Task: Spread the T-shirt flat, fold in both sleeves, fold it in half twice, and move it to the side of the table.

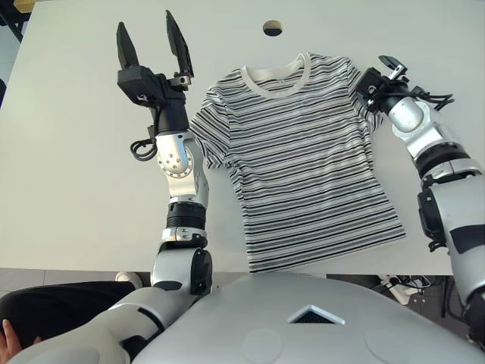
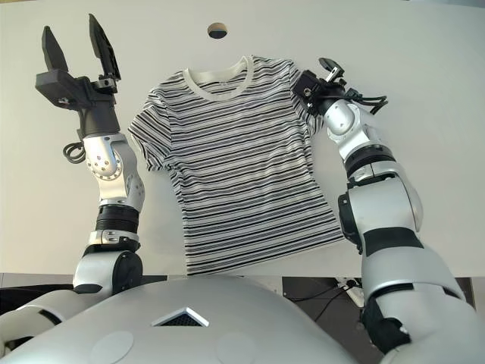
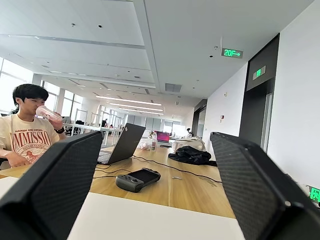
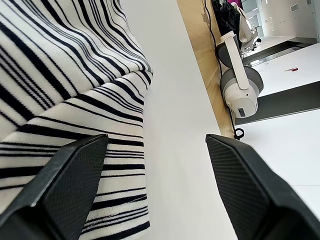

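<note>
A black-and-white striped T-shirt (image 1: 303, 152) lies spread on the white table (image 1: 68, 152), collar away from me and hem near the front edge. My left gripper (image 1: 145, 23) is held up above the table, to the left of the shirt's left sleeve (image 1: 208, 125). It is open, with nothing between its fingers (image 3: 55, 185). My right gripper (image 4: 156, 140) hangs open, low over the right sleeve (image 4: 95, 115); one finger is over the striped cloth and the other over bare table. In the head views the right wrist (image 1: 375, 82) sits at that sleeve's outer edge.
A round hole (image 1: 273, 28) is set in the table beyond the collar. The table's front edge (image 1: 91, 267) runs just below the shirt's hem. Wide bare surface lies left of my left arm. Past the table's far edge is a wooden desk with a white-and-grey device (image 4: 240, 85).
</note>
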Action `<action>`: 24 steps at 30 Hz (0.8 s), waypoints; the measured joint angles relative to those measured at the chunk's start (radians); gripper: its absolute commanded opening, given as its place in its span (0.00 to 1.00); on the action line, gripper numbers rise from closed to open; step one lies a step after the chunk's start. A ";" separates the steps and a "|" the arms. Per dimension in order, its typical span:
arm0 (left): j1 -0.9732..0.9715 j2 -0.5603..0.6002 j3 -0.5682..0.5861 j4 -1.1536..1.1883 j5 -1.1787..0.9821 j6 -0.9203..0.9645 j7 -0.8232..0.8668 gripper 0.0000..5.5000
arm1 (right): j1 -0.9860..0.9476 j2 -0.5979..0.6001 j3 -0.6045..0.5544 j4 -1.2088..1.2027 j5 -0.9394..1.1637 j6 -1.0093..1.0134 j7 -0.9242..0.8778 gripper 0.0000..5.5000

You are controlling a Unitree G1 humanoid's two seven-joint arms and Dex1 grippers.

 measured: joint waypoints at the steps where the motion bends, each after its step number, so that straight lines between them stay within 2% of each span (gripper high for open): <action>1: 0.000 0.000 0.000 0.000 0.000 0.000 -0.001 0.72 | -0.002 0.000 0.000 0.001 0.000 0.005 0.002 0.65; 6: 0.004 -0.001 -0.008 -0.012 0.000 0.002 -0.008 0.72 | -0.007 -0.013 -0.065 0.012 0.065 0.079 0.043 0.65; 11: 0.029 -0.001 -0.016 -0.042 0.000 0.007 -0.019 0.72 | 0.031 -0.090 -0.134 0.022 0.124 0.148 0.031 0.65; 22: 0.052 0.006 -0.012 -0.097 0.000 0.039 -0.024 0.72 | 0.087 -0.103 -0.178 -0.007 0.174 0.087 0.011 0.65; 24: 0.052 0.009 -0.013 -0.099 0.003 0.043 -0.024 0.72 | 0.096 -0.101 -0.192 -0.010 0.176 0.010 -0.060 0.65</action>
